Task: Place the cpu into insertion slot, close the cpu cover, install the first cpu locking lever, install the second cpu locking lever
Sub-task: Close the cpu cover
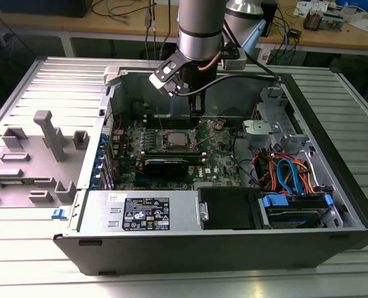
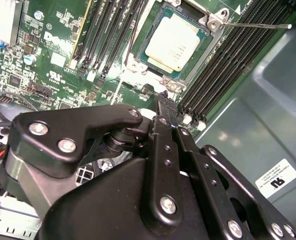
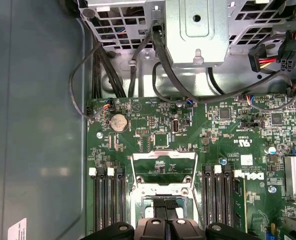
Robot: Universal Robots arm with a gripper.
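- The gripper [image 2: 164, 100] has its black fingers pressed together with nothing between them. In the exterior view it hangs inside the open computer case [image 1: 342, 186], low over the green circuit board [image 2: 53, 55].
- Its tip is just beside the insertion slot [image 2: 137, 61] and does not visibly touch it.
- The cpu [image 2: 175, 42] lies flat in the insertion slot, silver top up.
- In the first wrist view the cpu cover [image 3: 163, 159] stands tilted up off the slot, with the board visible through its window.
- A thin silvery lever [image 2: 253, 25] juts out across the black memory slots [image 2: 223, 65].
- A white label [image 2: 275, 176] is stuck on the case wall, and a black one [image 1: 145, 214] is on the silver box at the front. The board carries white lettering.
- The case rests on a ribbed metal surface [image 1: 59, 81].
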